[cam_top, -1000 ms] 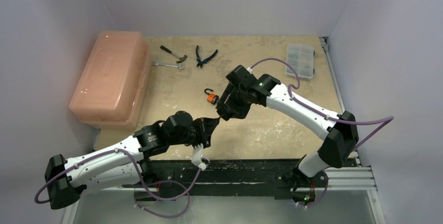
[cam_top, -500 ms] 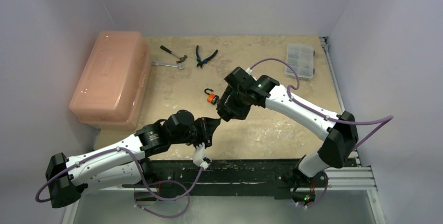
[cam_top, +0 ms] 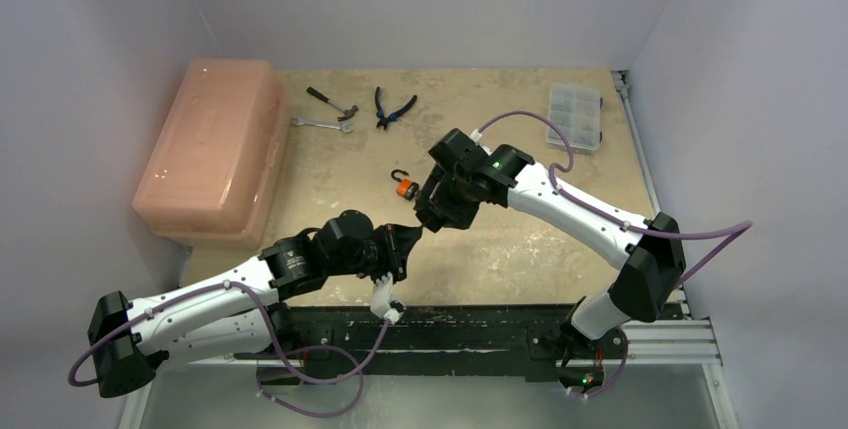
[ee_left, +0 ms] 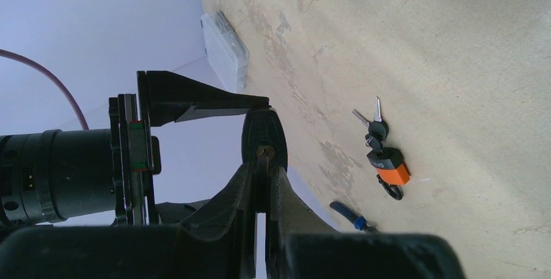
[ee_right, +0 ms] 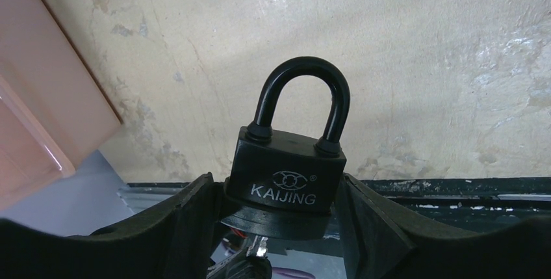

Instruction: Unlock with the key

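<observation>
My right gripper is shut on a black padlock marked KAIJING, its shackle closed and pointing away. My left gripper is shut on a key, whose silver tip sits at the keyhole in the padlock's underside. In the top view the two grippers meet at mid-table, the left gripper just below the right gripper. Whether the key is inside the keyhole is hard to tell.
An orange padlock with keys lies just behind the grippers' tips; it also shows in the left wrist view. A pink toolbox, hammer, wrench, pliers and a clear parts box lie further back.
Both arms have shifted very slightly; the left gripper has edged toward the padlock. Both grips are unchanged.
</observation>
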Motion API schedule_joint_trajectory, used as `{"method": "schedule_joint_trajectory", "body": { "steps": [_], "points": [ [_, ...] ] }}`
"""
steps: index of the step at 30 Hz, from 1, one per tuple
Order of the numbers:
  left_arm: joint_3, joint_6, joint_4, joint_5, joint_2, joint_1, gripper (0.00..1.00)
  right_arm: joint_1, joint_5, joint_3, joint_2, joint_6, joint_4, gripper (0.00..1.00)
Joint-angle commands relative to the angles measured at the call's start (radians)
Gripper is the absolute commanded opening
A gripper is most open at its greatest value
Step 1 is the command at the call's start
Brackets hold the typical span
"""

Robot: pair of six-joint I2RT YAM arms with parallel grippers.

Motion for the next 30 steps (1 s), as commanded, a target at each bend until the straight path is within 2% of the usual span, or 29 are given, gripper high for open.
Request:
{"method": "schedule_joint_trajectory", "body": {
  "steps": [1,7,13,30],
  "points": [
    [0.037,0.058,-0.019,-0.066,0.017,0.000,0.00,0.036,-0.053,0.054,-0.032,0.022,0.068,0.00],
    [0.030,0.072,-0.009,-0.082,0.019,-0.002,0.00,0.045,-0.038,0.054,-0.038,0.024,0.078,0.00],
    [0.004,0.015,0.063,-0.041,0.013,-0.002,0.00,0.048,-0.036,0.057,-0.038,0.034,0.075,0.00],
    [0.004,0.035,0.018,-0.053,-0.008,-0.002,0.00,0.054,-0.024,0.039,-0.052,0.041,0.095,0.00]
  ]
}}
